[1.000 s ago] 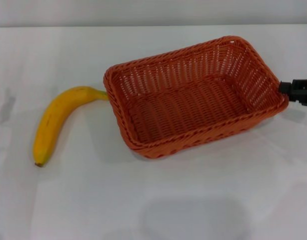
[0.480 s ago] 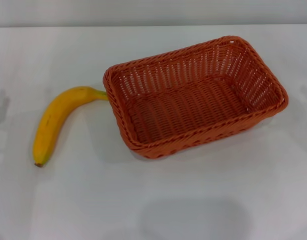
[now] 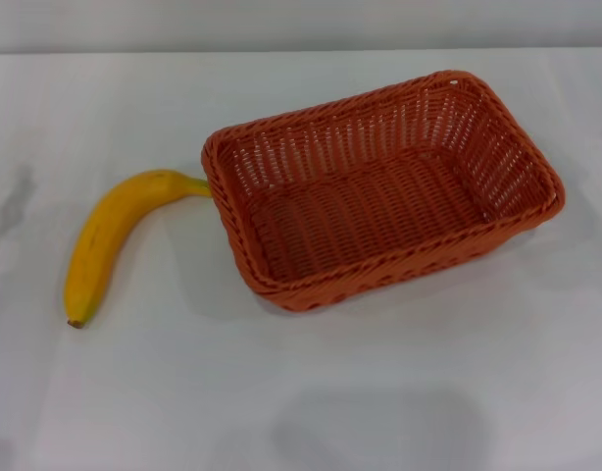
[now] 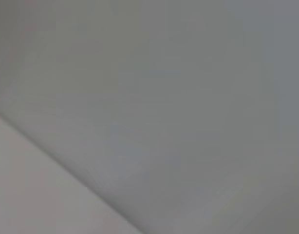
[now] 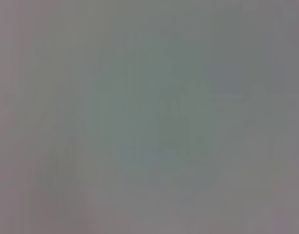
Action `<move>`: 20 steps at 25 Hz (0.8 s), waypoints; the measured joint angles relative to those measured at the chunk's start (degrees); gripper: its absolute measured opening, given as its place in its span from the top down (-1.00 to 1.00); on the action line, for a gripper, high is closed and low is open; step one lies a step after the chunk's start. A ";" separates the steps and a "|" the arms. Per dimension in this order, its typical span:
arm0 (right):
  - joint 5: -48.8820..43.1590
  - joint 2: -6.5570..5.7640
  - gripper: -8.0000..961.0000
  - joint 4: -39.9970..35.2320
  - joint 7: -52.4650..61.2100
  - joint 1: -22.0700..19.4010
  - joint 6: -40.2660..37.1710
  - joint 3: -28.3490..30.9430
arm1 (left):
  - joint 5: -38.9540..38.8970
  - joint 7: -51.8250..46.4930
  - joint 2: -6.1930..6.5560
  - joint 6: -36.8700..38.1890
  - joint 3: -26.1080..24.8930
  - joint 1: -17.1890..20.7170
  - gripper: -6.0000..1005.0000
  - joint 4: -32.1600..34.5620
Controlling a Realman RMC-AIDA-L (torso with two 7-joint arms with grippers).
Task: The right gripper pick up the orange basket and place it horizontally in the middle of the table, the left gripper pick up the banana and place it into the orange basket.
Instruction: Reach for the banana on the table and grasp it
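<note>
Now you've got the basket (image 3: 384, 191) sitting flat around mid-table (image 3: 379, 392), slightly askew; that half looks done. Banana (image 3: 110, 240) lies outside, stem touching the basket's left end, unpicked. Neither gripper shows, so their jaws can't be judged.

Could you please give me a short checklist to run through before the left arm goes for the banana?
1. Orange basket set down on the table, roughly in the middle: ok.
2. Basket horizontal: not ok, it sits angled, its right end turned toward the far edge.
3. Basket empty and ready to receive: ok.
4. Banana lying free on the table, nothing on top of it: ok, though its stem tip reaches the basket's left wall, and whether they touch cannot be told.
5. Right tool clear of the basket: ok, it is out of the head view.
6. Left tool position and opening: cannot tell, it is not in view.
</note>
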 joint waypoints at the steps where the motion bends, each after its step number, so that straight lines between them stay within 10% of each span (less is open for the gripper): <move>1: 3.01 0.09 -0.03 3.29 -6.12 0.82 0.02 0.07 | 2.99 -4.39 0.39 -0.21 0.35 -0.74 -0.77 -1.89; 9: 17.43 0.47 -0.07 16.21 -33.90 4.22 -1.42 0.46 | 24.85 -27.34 4.24 4.25 3.80 -7.73 -0.77 -13.14; 20: 19.14 -0.06 -0.12 16.82 -36.15 5.98 -8.96 0.15 | 52.01 -40.59 9.80 24.78 3.82 -20.66 -0.77 -35.19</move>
